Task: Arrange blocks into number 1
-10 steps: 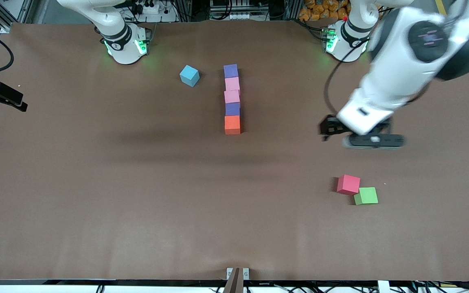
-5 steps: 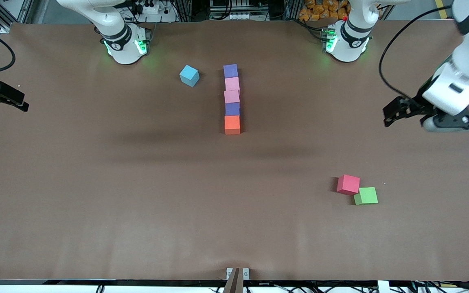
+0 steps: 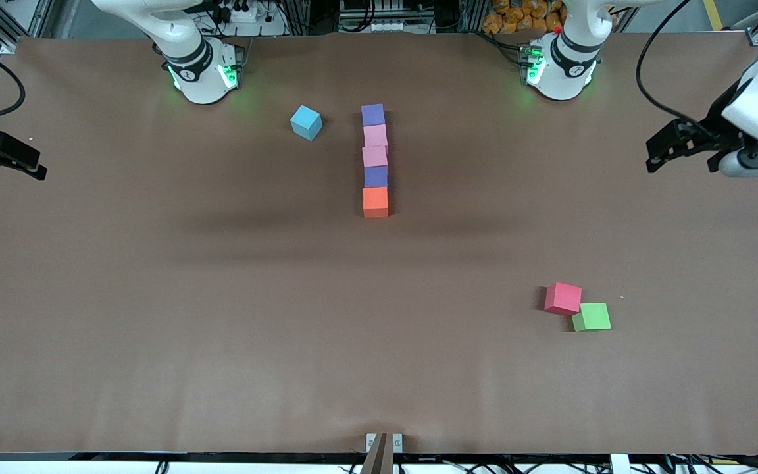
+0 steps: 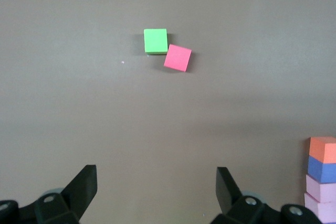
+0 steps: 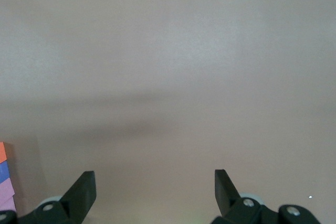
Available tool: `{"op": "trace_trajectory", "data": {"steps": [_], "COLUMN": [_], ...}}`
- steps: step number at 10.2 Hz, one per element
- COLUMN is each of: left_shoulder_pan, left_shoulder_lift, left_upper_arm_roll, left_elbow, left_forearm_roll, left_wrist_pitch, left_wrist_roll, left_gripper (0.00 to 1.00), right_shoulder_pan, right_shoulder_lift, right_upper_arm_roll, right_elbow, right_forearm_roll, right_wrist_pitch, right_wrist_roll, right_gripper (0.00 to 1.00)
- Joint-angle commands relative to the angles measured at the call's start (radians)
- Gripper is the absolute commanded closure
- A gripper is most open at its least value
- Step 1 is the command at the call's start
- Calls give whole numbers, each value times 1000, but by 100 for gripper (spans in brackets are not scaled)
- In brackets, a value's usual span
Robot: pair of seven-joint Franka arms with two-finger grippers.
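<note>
- While both arms sit out at the table's ends, left gripper [image 3: 660, 150] hangs over bare table at the left arm's end, fingers spread wide, holding nothing.
- Right gripper [image 3: 4, 158] is over the table edge at the right arm's end, fingers just as wide apart, also empty.
- Table [image 3: 221, 316] is covered in plain brown matte sheet; cables and aluminium framing run along the edge by the arm bases.
- Blocks [image 3: 374, 160] form one straight touching column mid-table: purple nearest the bases, pink, pink, purple, then orange-red nearest the front camera. Small matte foam cubes.
- Light blue cube [image 3: 306, 122] sits alone just beside the column's base-side end, toward the right arm.
- Crimson cube [image 3: 563, 298] and green cube [image 3: 591, 316] touch at a corner, well apart from the column, nearer the front camera.
</note>
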Motion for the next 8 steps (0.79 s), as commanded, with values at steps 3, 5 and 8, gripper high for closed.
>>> {"op": "trace_trajectory", "data": {"steps": [3,5,8], "left_shoulder_pan": [35,58,81], "left_shoulder_lift": [-3,-3,-2], "left_upper_arm_roll": [-9,-11,-19], "left_elbow": [23,21,21], "left_forearm_roll": [-4,-4,-4], "left_wrist_pitch": [-37,-37,-43], "left_wrist_roll": [24,24,24], "left_gripper": [0,0,0], "right_shoulder_pan": [-9,-9,-9], "right_shoulder_lift": [0,0,0], "right_upper_arm_roll": [10,10,10], "right_elbow": [12,12,12], "right_forearm_roll": [-9,-9,-9], "right_wrist_pitch": [-15,-27,-29], "right_wrist_roll": [6,6,6], "right_gripper": [0,0,0]}}
